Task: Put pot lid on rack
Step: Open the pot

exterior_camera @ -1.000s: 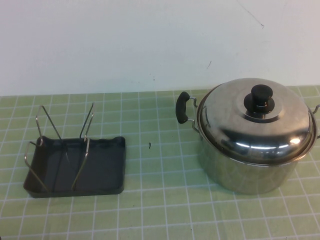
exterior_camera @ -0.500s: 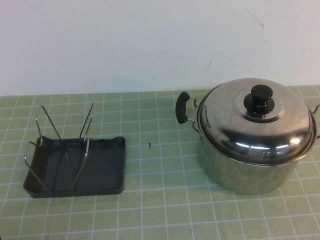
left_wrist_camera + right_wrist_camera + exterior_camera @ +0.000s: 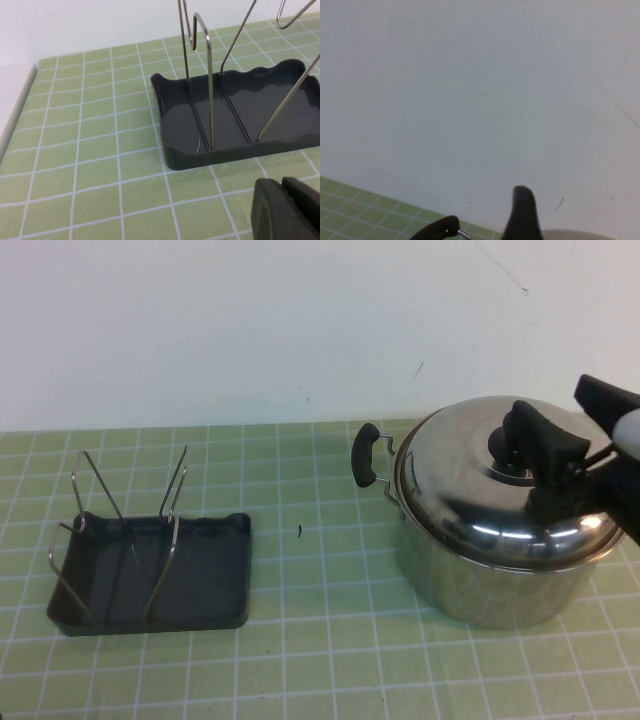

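We see the right gripper [image 3: 562, 418] open over the lid [image 3: 510, 480], one finger beside the knob [image 3: 508, 440]. Lid sits on the pot [image 3: 480, 580], well apart from the rack [image 3: 215, 570]. Left gripper [image 3: 287, 210] near rack, looks closed.

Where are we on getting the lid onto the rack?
Early. Nothing is done: the pot lid sits on the pot. In hand: the right gripper is open above the lid, one finger by the knob, nothing gripped. The left gripper sits shut low by the rack. Left: grasp, lift, carry across, set between the wire prongs.
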